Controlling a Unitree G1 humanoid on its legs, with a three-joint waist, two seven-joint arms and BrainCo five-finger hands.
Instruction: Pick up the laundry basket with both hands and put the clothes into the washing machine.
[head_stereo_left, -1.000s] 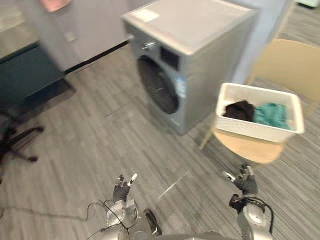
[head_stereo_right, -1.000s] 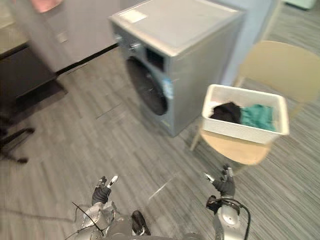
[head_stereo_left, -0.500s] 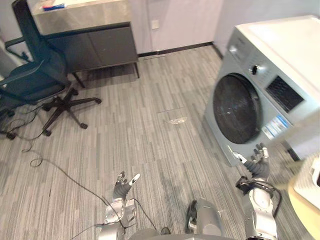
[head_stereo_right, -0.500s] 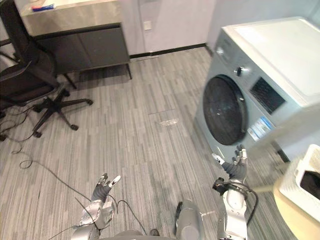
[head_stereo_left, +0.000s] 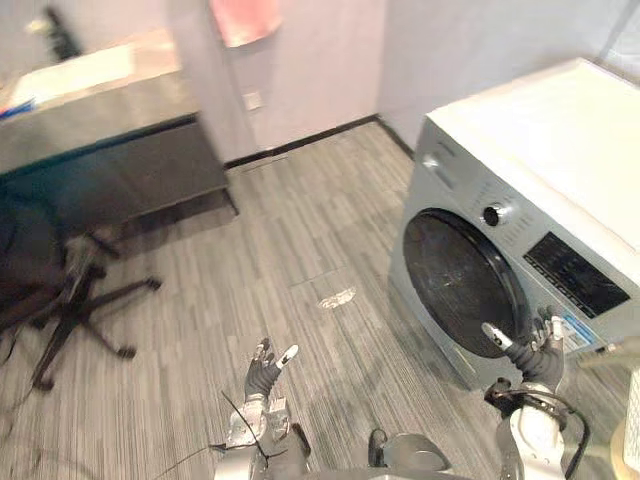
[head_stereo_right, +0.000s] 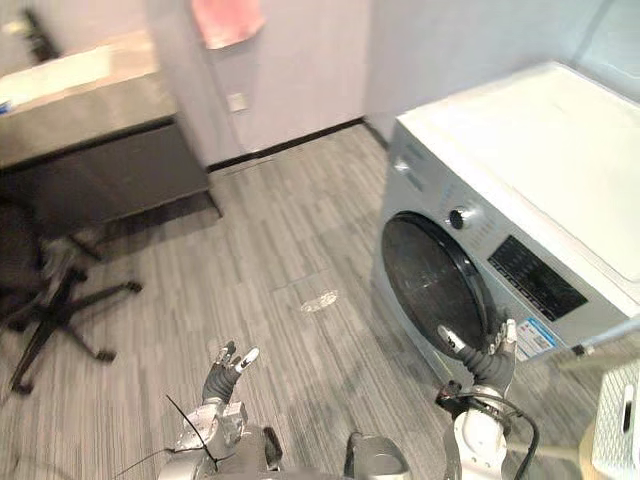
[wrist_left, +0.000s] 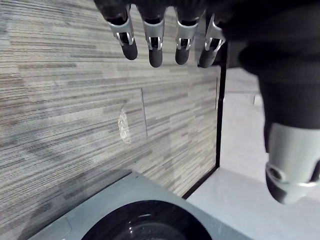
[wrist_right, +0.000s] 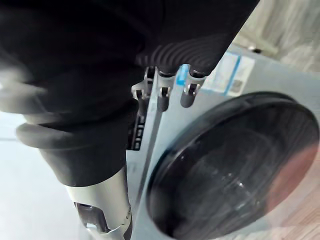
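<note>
Grey plank floor (head_stereo_left: 250, 250). Washing machine (head_stereo_left: 540, 170) stands to the robot's right, its round dark door (head_stereo_left: 460, 283) closed. The white laundry basket (head_stereo_right: 620, 420) shows at the right edge past the machine, well apart from both hands. Left hand (head_stereo_left: 264, 368) is raised over the floor, fingers straight and spread, holding nothing. Right hand (head_stereo_left: 537, 356) is up near the door, fingers likewise spread.

left robot hand (head_stereo_left: 264, 366) open-fingered, right robot hand (head_stereo_left: 537, 358) likewise

Silver fingers (wrist_left: 155, 50), dark tips, left robot hand (head_stereo_left: 260, 378); right robot hand (head_stereo_left: 538, 362) apparently alike
</note>
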